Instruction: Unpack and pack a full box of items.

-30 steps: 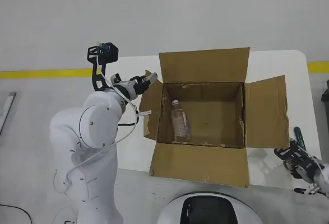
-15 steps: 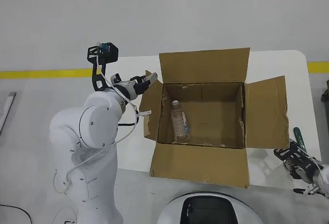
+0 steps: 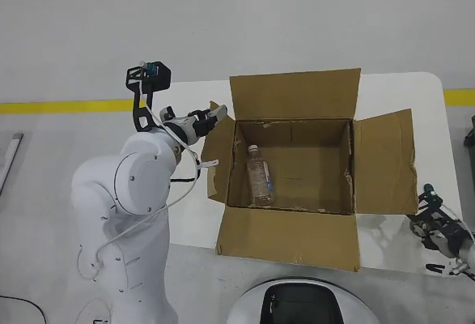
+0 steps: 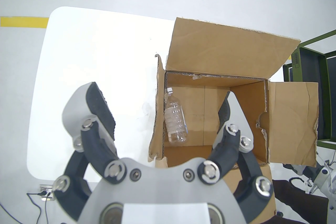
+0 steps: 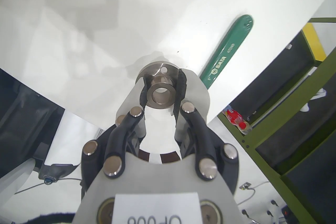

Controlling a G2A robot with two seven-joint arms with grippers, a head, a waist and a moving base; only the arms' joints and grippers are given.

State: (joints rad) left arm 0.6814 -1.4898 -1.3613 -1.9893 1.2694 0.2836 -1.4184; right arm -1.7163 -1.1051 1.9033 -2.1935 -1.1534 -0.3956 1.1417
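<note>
The left hand (image 3: 210, 119) hangs spread above the desk (image 3: 399, 89), just beside the left flap of the open cardboard box (image 3: 294, 95). Inside the box, a clear plastic bottle (image 3: 260, 178) lies on its side near the left wall. Right of the box, the right hand (image 5: 161, 87) pinches a metal flanged bushing (image 5: 155, 71) over the desk. A green wrench (image 5: 228, 45) lies on the desk just beside it.
</note>
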